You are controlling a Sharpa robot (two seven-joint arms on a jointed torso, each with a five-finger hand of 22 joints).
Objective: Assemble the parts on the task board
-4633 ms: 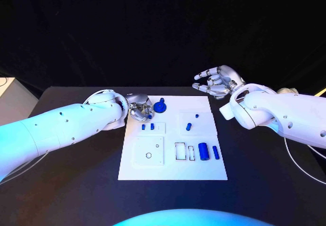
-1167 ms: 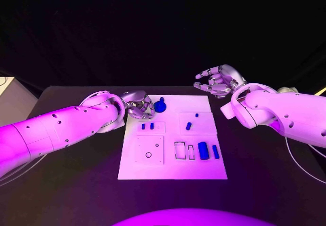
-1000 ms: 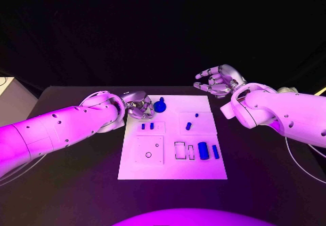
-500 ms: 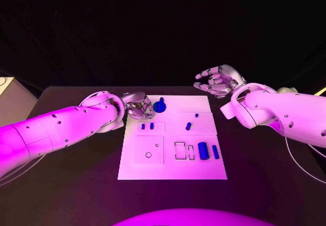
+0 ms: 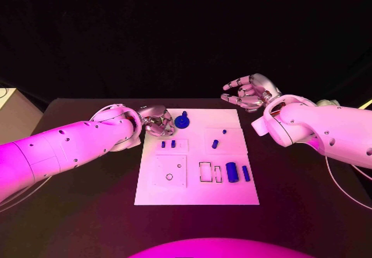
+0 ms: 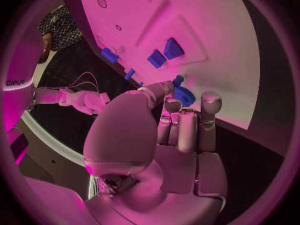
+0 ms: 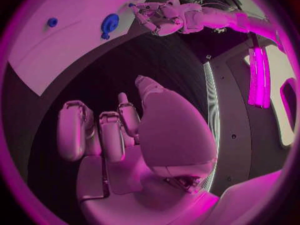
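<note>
The white task board (image 5: 198,191) lies in the middle of the table. A round blue part (image 5: 183,121) with a knob sits near its far left corner. My left hand (image 5: 157,123) hovers just beside that part with its fingers curled and a small blue piece held in them; the left wrist view shows its fingertips (image 6: 187,120) close to the round part (image 6: 184,96). My right hand (image 5: 248,92) is raised beyond the board's far right corner, fingers curled in on nothing. Two small blue pieces (image 5: 167,143), another (image 5: 215,143), a thick blue cylinder (image 5: 231,171) and a thin one (image 5: 245,172) lie on the board.
Outlined recesses (image 5: 205,171) and a square plate with holes (image 5: 170,171) mark the board's near half. Black table surrounds the board. The right wrist view shows my left hand (image 7: 159,17) by the round part (image 7: 110,23) at the board's edge (image 7: 56,60).
</note>
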